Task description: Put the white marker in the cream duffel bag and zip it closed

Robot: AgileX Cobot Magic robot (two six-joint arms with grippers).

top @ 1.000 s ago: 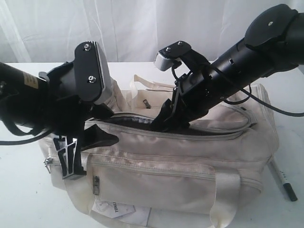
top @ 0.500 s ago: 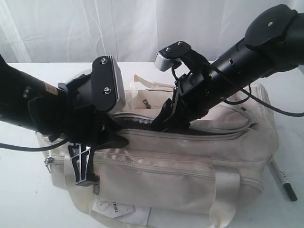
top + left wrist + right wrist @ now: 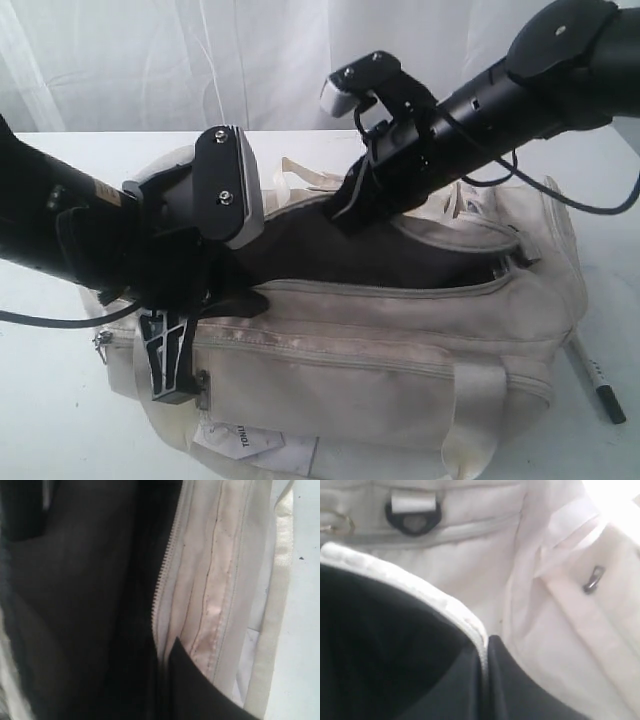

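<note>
The cream duffel bag (image 3: pixel 400 340) lies on the white table with its top zipper undone and its black lining (image 3: pixel 400 255) showing through a wide mouth. My left gripper (image 3: pixel 240 298) is shut on the near zipper edge (image 3: pixel 160 600), pinched at the gripper (image 3: pixel 162 655). My right gripper (image 3: pixel 345 215) is shut on the far zipper edge (image 3: pixel 465 620), pinched at the gripper (image 3: pixel 485 652), and holds that edge lifted. The white marker (image 3: pixel 592 375) lies on the table by the bag's right end, apart from both grippers.
A white curtain hangs behind the table (image 3: pixel 40 400). A paper tag (image 3: pixel 240 438) sticks out under the bag's front, next to a webbing handle (image 3: pixel 478 400). The right wrist view shows a black strap ring (image 3: pixel 413 517) and a zipper pull (image 3: pixel 594 579) on the bag's outside.
Both grippers have closed on the bag's zipper edges. The right arm has risen with the far edge, and the mouth has gone from a narrow slit to a wide gap.
</note>
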